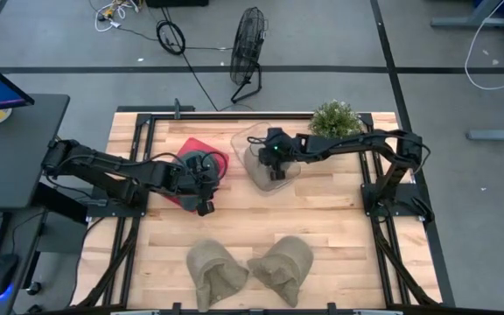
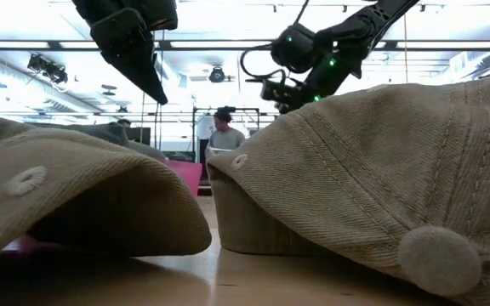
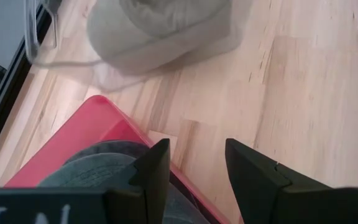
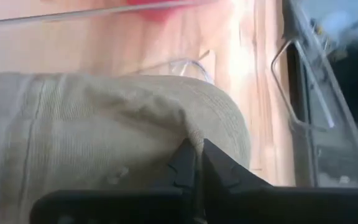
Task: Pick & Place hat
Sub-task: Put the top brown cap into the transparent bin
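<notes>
Right gripper (image 1: 274, 163) hangs over the clear bin (image 1: 254, 172) at the far middle, fingers pinched shut on a tan hat (image 4: 104, 118) inside it. Left gripper (image 1: 201, 184) hovers with fingers parted, holding nothing, over the red bin (image 1: 198, 147) with its grey hat (image 3: 98, 162). Two tan hats (image 1: 217, 271) lie by the near edge, open wood between.
</notes>
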Controlling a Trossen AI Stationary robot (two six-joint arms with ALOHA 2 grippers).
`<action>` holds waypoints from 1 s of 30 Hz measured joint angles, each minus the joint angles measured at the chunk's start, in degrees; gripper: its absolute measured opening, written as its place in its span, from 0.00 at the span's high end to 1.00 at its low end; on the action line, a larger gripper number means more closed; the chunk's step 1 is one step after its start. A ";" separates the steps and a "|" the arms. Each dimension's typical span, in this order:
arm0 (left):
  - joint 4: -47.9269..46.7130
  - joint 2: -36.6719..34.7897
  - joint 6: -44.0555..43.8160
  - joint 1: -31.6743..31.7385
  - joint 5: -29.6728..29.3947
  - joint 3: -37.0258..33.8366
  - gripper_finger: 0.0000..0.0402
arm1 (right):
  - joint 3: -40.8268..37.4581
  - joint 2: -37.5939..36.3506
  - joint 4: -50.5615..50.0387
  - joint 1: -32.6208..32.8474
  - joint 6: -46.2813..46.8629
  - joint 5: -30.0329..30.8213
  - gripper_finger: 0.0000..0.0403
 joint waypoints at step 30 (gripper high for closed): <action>0.06 0.00 -0.02 0.00 0.02 0.00 0.60 | 0.00 -12.06 -21.74 4.31 16.58 22.62 0.56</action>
